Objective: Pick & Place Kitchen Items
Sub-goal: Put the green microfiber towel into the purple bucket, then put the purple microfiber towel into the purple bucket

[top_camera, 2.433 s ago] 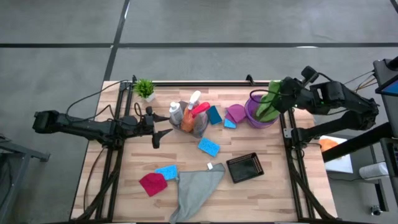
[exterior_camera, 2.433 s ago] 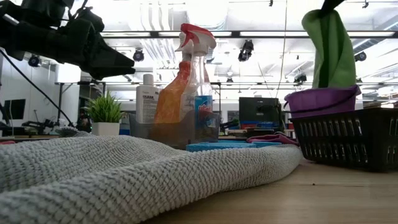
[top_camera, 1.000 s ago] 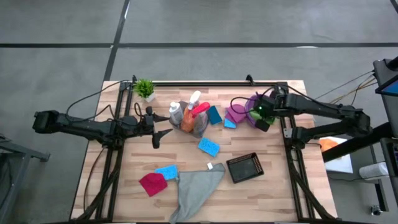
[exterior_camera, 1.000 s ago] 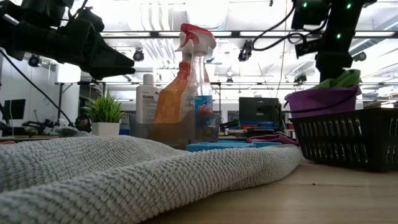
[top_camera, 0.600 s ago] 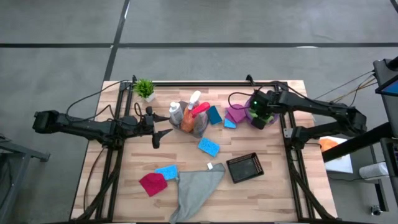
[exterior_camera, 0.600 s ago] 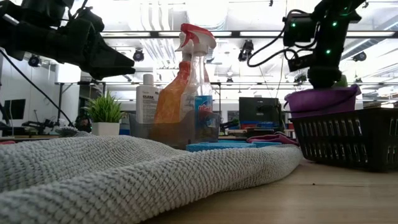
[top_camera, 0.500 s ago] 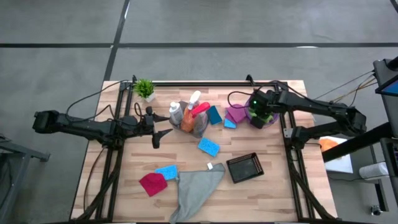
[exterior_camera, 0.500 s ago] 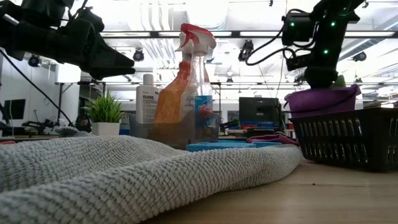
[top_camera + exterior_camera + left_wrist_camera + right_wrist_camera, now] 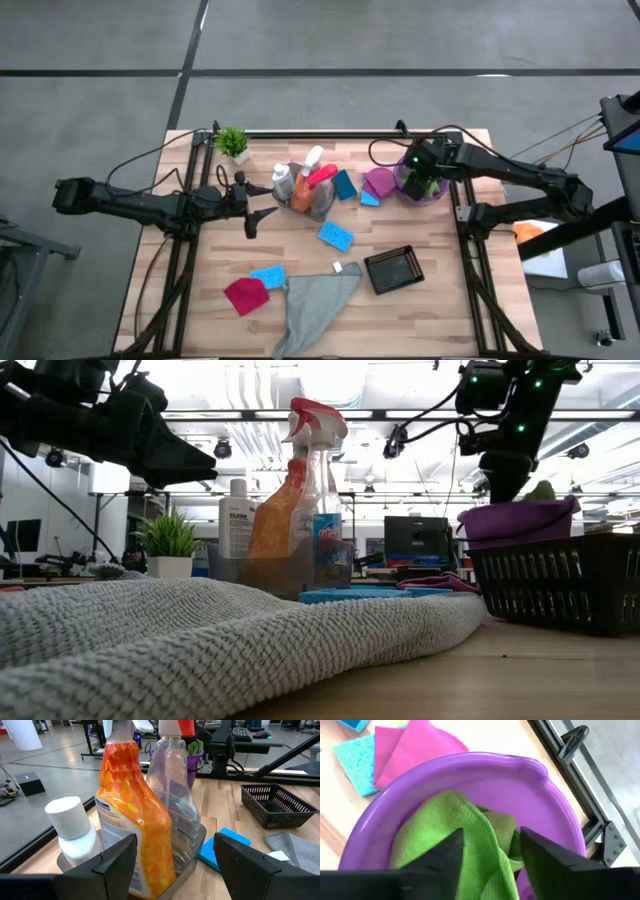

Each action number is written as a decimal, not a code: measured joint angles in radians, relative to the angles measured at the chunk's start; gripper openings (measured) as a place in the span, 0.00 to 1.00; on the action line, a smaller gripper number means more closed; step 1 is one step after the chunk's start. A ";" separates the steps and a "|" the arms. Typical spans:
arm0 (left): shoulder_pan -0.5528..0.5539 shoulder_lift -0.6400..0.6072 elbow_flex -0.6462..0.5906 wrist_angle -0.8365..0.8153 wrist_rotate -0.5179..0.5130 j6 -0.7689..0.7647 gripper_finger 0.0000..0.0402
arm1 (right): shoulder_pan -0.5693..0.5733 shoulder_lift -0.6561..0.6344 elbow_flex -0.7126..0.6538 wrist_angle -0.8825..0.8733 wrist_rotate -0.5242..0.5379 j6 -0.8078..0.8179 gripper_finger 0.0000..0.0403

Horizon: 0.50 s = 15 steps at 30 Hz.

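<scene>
The green cloth lies bunched inside the purple bowl, which sits at about two o'clock on the table in the high view; by the look of it, that one item is put away. Much seems left. The bottles stand crowded in a tray near the centre. A magenta cloth and a blue sponge lie just beside the bowl at its nine o'clock. Another sponge lies mid-table. A red cloth, a further sponge and the grey cloth lie toward six o'clock, near a black basket.

The right gripper hangs over the bowl, fingers parted on either side of the green cloth; whether they brush it I cannot tell, but they pinch nothing. The left gripper waits at nine o'clock, spread wide and empty, facing the bottles.
</scene>
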<state>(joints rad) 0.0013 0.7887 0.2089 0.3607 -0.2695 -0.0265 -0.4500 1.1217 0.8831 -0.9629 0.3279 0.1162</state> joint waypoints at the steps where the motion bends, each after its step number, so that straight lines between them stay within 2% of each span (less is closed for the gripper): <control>1: 0.000 0.000 0.000 0.000 0.000 0.000 0.66 | 0.000 0.000 0.002 -0.011 0.000 -0.004 0.56; 4: 0.000 0.000 0.000 0.000 0.000 0.000 0.66 | 0.000 -0.002 0.020 -0.018 0.000 -0.008 0.67; 7: 0.000 0.000 0.000 0.000 0.000 0.000 0.66 | 0.008 -0.017 0.047 -0.018 0.000 -0.017 0.74; 15: 0.000 0.000 0.000 0.000 0.000 0.000 0.66 | 0.114 -0.053 0.115 0.034 -0.014 -0.075 0.75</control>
<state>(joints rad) 0.0011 0.7889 0.2089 0.3607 -0.2691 -0.0263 -0.3362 1.0687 0.9985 -0.9287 0.3139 0.0413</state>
